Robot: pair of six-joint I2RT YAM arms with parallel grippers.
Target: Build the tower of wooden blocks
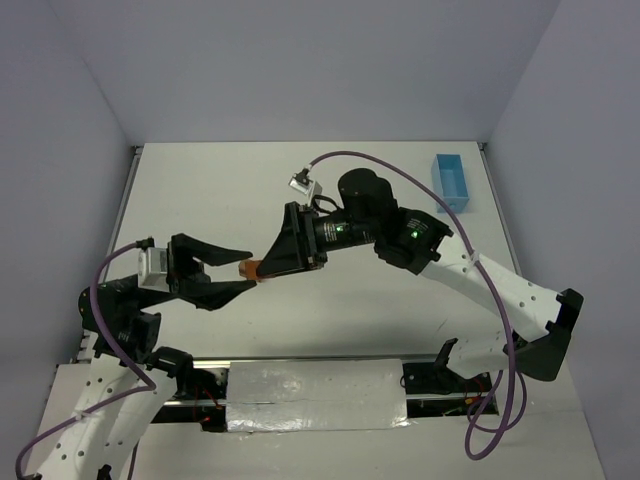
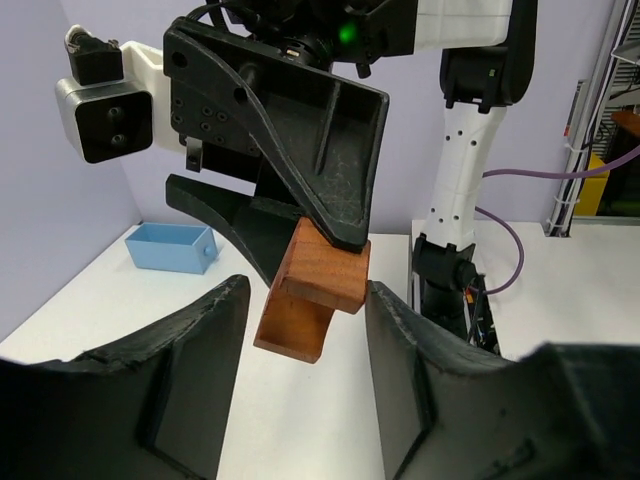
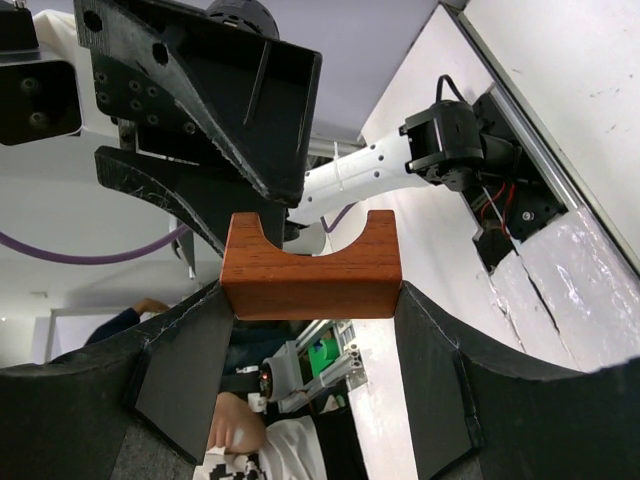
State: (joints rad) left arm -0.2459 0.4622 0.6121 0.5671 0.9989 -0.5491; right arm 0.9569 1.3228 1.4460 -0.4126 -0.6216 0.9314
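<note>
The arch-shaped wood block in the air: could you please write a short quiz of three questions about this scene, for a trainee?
1. True or false: the arch-shaped wood block is held up clear of the table.
2. Fill in: the jaws of the left gripper stand ____, one on each side of the block, with a gap showing.
3. Which gripper clamps the block? A) the right gripper B) the left gripper C) neither

Key: 1 true; 2 open; 3 A.
</note>
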